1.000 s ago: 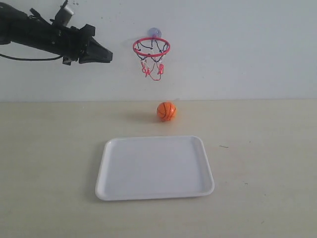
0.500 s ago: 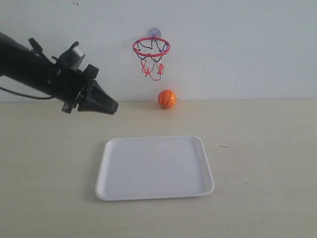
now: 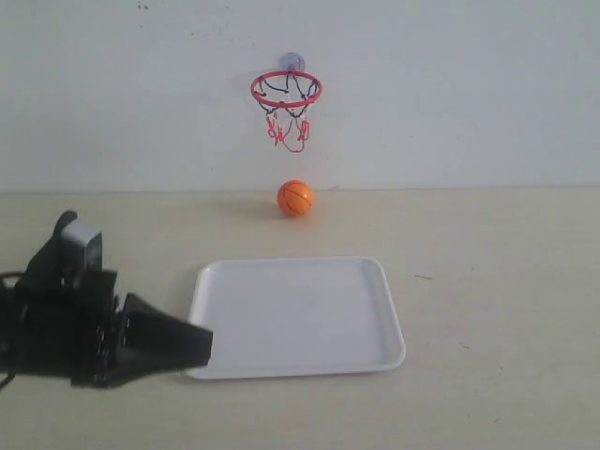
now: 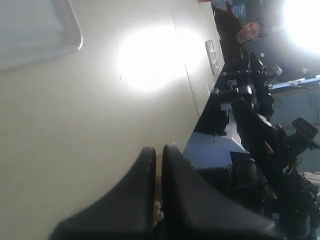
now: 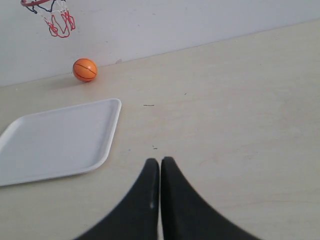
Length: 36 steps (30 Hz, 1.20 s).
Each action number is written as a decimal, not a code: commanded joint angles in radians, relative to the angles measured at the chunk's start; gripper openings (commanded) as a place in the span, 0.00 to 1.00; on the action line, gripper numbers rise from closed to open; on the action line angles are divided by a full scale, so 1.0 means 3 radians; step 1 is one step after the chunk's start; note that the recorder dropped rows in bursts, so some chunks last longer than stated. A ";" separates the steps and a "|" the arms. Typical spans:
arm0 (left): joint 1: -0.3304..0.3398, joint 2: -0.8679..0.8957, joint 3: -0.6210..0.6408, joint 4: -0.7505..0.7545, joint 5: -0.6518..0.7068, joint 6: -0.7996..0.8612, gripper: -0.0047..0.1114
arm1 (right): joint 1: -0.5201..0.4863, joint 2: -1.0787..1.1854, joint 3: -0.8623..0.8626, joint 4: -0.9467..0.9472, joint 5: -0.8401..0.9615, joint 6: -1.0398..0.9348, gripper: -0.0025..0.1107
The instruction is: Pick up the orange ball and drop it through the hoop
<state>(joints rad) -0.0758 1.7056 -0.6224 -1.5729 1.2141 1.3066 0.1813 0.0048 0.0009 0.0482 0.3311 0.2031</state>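
The orange ball (image 3: 295, 198) lies on the table by the back wall, just below the hoop (image 3: 286, 89); the right wrist view shows the orange ball (image 5: 85, 69) under the hoop's net (image 5: 59, 21). The hoop's red ring hangs from a suction cup on the wall. My left gripper (image 3: 204, 344) is low at the front left, by the tray's near left corner, shut and empty (image 4: 158, 148). My right gripper (image 5: 160, 161) is shut and empty, over bare table well in front of the ball; the exterior view does not show it.
A white tray (image 3: 293, 361) lies in the middle of the table, in front of the ball; its corner (image 4: 72, 35) shows in the left wrist view. The table's edge, with dark equipment beyond (image 4: 260, 150), runs past the left gripper.
My left arm has swung down from high at the left, level with the hoop, to above the table by the tray's corner. The ball has moved back to the wall, then a little left.
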 commanded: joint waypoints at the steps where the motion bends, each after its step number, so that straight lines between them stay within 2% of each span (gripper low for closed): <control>1: -0.0013 -0.0156 0.0506 -0.0093 0.0023 0.0199 0.08 | -0.0004 -0.0016 -0.0003 -0.0013 -0.0032 -0.0006 0.02; 6: -0.0013 -0.0156 0.0710 -0.0073 0.0023 0.0199 0.08 | -0.0004 -0.0016 -0.0003 -0.0013 -0.0032 -0.0006 0.02; 22: -0.0013 -0.0224 0.0710 -0.0048 0.0023 0.0199 0.08 | -0.0004 -0.0016 -0.0003 -0.0013 -0.0032 -0.0006 0.02; 26: -0.0013 -0.0656 0.0710 -0.0242 0.0023 0.0185 0.08 | -0.0004 -0.0016 -0.0003 -0.0013 -0.0025 -0.0006 0.02; 30: -0.0013 -0.1357 0.0710 -0.0428 0.0023 0.0222 0.08 | -0.0004 -0.0016 -0.0003 -0.0013 -0.0025 -0.0006 0.02; 32: -0.0013 -0.1786 0.0710 -0.0428 -0.0214 0.0343 0.08 | -0.0004 -0.0016 -0.0003 -0.0013 -0.0025 -0.0006 0.02; 34: -0.0013 -0.2395 0.0710 -0.0335 -0.0636 0.0423 0.08 | -0.0004 -0.0016 -0.0003 -0.0013 -0.0025 -0.0006 0.02; 36: -0.0013 -0.3018 0.0710 -0.0067 -0.0892 0.0423 0.08 | -0.0004 -0.0016 -0.0003 -0.0013 -0.0025 -0.0006 0.02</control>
<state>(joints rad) -0.0758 0.9338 -0.4121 -1.6541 1.0134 1.4185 0.1813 0.0048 0.0009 0.0482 0.3311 0.2031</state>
